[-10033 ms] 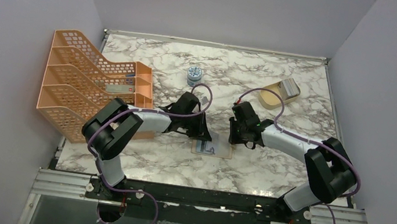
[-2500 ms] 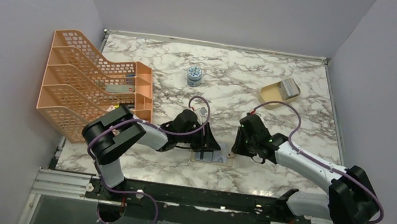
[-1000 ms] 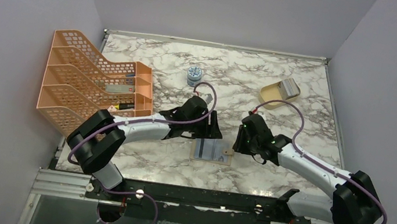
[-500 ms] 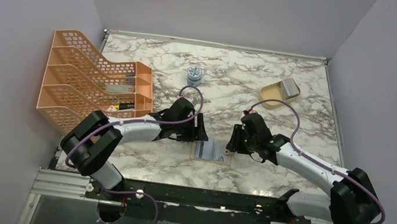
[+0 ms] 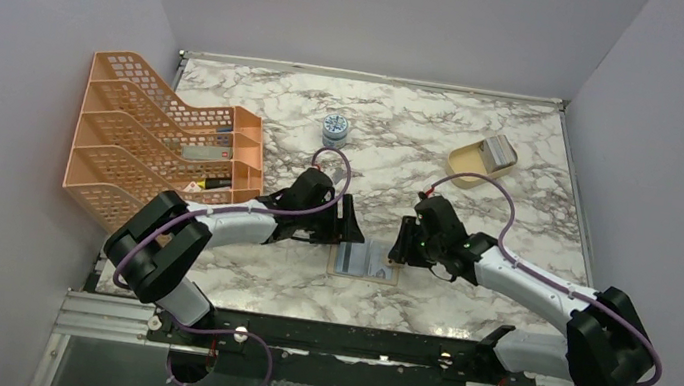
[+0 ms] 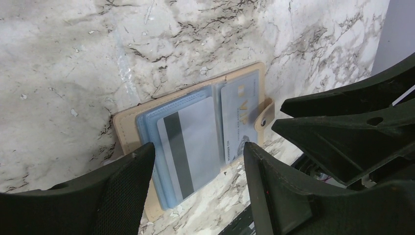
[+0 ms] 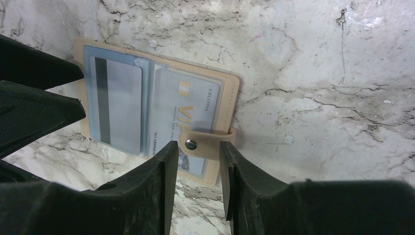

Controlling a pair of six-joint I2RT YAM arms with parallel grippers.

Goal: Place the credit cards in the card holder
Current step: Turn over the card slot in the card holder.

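The right arm's jaws stand a little apart with nothing between them. They hover over the snap tab [image 7: 205, 143], which shows in the narrow gap just past the tips. The tab folds back in from the right-hand edge of the card holder [image 7: 230, 98], so these jaws are at the holder's right edge.

The left arm's jaws are spread wide and empty. They hang off the holder's opposite edge and frame only the striped-card half of it in the left wrist view.

The holder lies open and flat on the counter [image 7: 318, 73], tan side down and pale blue pockets up, between the two sets of jaws. Its long axis runs from one arm to the other, and its fold runs away from the arms' bases.

On the half next to the tab, the VIP card [image 7: 183, 105] sits under a clear sleeve and looks seated. On the half away from the tab, the striped card [image 7: 115, 105] lies over the blue pockets with its dark stripe parallel to the fold. I cannot tell whether it is fully tucked in.

My judgement is that the next move turns on the tab. It points away from the right arm, which is nearer to it. Closing the holder would mean swinging that half over the fold towards the left arm's side.
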